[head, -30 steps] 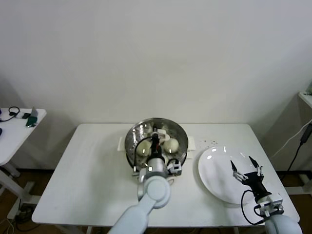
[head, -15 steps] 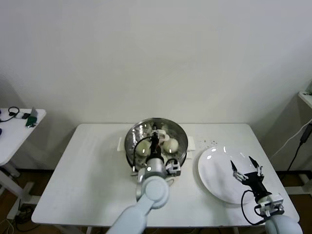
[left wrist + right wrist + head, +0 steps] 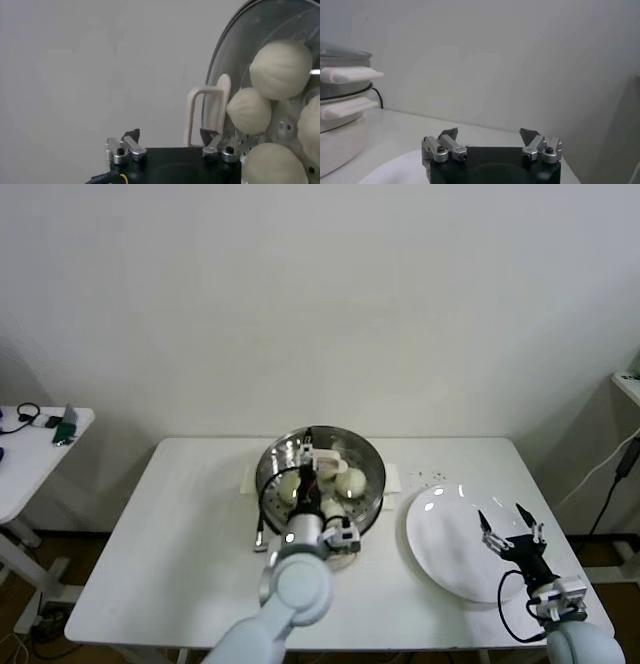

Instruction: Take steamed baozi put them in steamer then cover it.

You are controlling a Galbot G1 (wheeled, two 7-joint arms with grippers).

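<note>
The steamer [image 3: 368, 464] stands at the table's middle back on its cream-white pot base. Several steamed baozi [image 3: 350, 481] lie inside it; they also show in the left wrist view [image 3: 280, 67]. My left gripper [image 3: 310, 456] is open and empty over the steamer's left part. In the left wrist view [image 3: 170, 136] one finger is over the rim by the cream handle [image 3: 207, 112], the other outside the basket. My right gripper [image 3: 508, 529] is open and empty, low over the bare white plate [image 3: 440, 534]. It also shows in the right wrist view [image 3: 489, 133].
A black cable [image 3: 262, 519] loops from my left gripper over the pot's left part. A small side table [image 3: 40, 429] with loose items stands far left. The right wrist view shows the steamer [image 3: 340, 65] and pot base [image 3: 340, 125] off to one side.
My left arm has swung a little to the left and its gripper has shifted toward the steamer's left rim, now opening. The right arm has barely moved.
</note>
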